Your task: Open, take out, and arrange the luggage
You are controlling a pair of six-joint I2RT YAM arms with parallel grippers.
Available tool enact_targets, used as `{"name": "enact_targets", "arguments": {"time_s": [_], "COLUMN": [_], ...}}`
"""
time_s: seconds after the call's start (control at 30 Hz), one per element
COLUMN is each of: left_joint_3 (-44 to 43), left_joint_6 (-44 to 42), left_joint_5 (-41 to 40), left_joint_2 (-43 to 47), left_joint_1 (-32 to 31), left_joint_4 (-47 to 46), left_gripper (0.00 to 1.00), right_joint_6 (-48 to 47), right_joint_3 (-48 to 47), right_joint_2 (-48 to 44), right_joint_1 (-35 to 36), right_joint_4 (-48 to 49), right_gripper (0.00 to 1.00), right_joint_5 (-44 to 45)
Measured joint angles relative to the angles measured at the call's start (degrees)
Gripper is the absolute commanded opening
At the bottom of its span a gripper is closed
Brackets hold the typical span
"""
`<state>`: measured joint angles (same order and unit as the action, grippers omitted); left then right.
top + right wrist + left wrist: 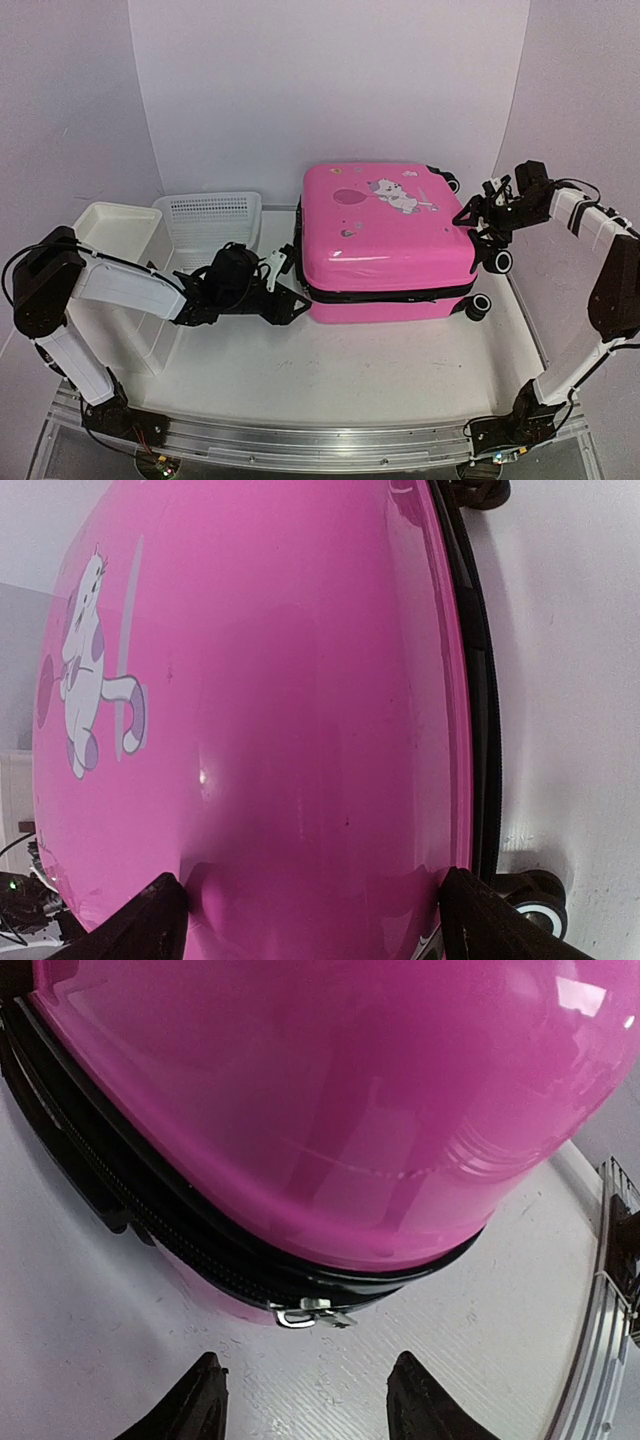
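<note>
The pink luggage (390,235) lies flat and closed in the middle of the table, cartoon sticker (392,195) facing up and wheels (500,261) to the right. My left gripper (293,280) is open and empty at its left front corner. In the left wrist view the silver zipper pull (312,1312) hangs from the black zipper (150,1222), just ahead of the gap in my left gripper (305,1400). My right gripper (470,228) is open at the luggage's right end. In the right wrist view its fingertips (160,920) spread wide over the pink shell (300,730), holding nothing.
A white mesh basket (213,222) and a white bin (115,230) stand left of the luggage, behind my left arm. A wheel (535,905) shows beside my right fingertip. The table's metal front rail (600,1310) runs along the near edge.
</note>
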<state>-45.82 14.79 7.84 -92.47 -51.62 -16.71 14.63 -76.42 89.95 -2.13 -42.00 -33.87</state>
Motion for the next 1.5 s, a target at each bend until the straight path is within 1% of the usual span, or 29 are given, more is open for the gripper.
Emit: {"name": "enact_targets", "arguments": {"time_s": [0.1, 0.2, 0.27, 0.37, 0.4, 0.53, 0.63, 0.77, 0.9, 1.03, 1.13, 1.3, 1.5], "left_joint_3": [0.3, 0.3, 0.2, 0.2, 0.2, 0.1, 0.1, 0.1, 0.1, 0.1, -0.2, -0.3, -0.3], "left_joint_6": [-1.9, -3.5, -4.4, -5.1, -5.2, -4.8, -4.4, -4.1, -3.6, -2.8, -2.4, -2.3, -2.8], "left_joint_5": [0.1, 0.7, 1.4, 2.4, 2.5, 2.4, 2.4, 2.3, 2.8, 3.3, 3.6, 4.0, 4.1], "left_joint_2": [-1.0, -2.3, -3.4, -4.7, -4.9, -5.6, -5.6, -5.6, -5.9, -6.6, -7.3, -7.4, -7.3], "left_joint_1": [0.3, 0.7, 0.9, 1.2, 1.2, 1.4, 1.5, 1.6, 1.7, 1.7, 1.7, 1.7, 1.7], "left_joint_4": [-2.1, -4.3, -5.4, -6.4, -6.8, -8.1, -9.3, -9.9, -9.9, -9.6, -9.6, -9.0, -8.7], "left_gripper": [0.57, 0.54, 0.51, 0.39, 0.39, 0.45, 0.45, 0.39, 0.24, 0.16, 0.08, 0.0, 0.0], "right_joint_6": [0.0, 0.0, 0.0, 0.0, 0.0, 0.0, 0.0, 0.0, 0.0, 0.0, 0.0, 0.0, 0.0], "right_joint_3": [0.0, 0.0, 0.0, 0.0, 0.0, 0.0, 0.0, 0.1, 0.1, 0.3, 0.3, 0.5, 0.6], "right_joint_2": [0.0, 0.0, 0.0, 0.0, 0.0, 0.0, -0.1, -0.2, -0.2, -0.3, -0.3, -0.4, -0.5], "right_joint_1": [0.0, 0.0, 0.0, 0.0, 0.0, 0.0, 0.0, 0.0, 0.0, 0.0, 0.0, 0.0, 0.0], "right_joint_4": [0.0, 0.0, 0.0, 0.0, 0.0, 0.0, 0.0, 0.0, 0.0, 0.2, 0.3, 0.4, 0.5], "right_gripper": [0.87, 0.87, 0.87, 0.87, 0.87, 0.87, 0.87, 0.87, 0.87, 0.87, 0.87, 0.86, 0.86], "right_joint_5": [0.0, 0.0, 0.0, 0.0, 0.0, 0.0, 0.0, 0.0, 0.0, 0.0, 0.0, 0.0, 0.0]}}
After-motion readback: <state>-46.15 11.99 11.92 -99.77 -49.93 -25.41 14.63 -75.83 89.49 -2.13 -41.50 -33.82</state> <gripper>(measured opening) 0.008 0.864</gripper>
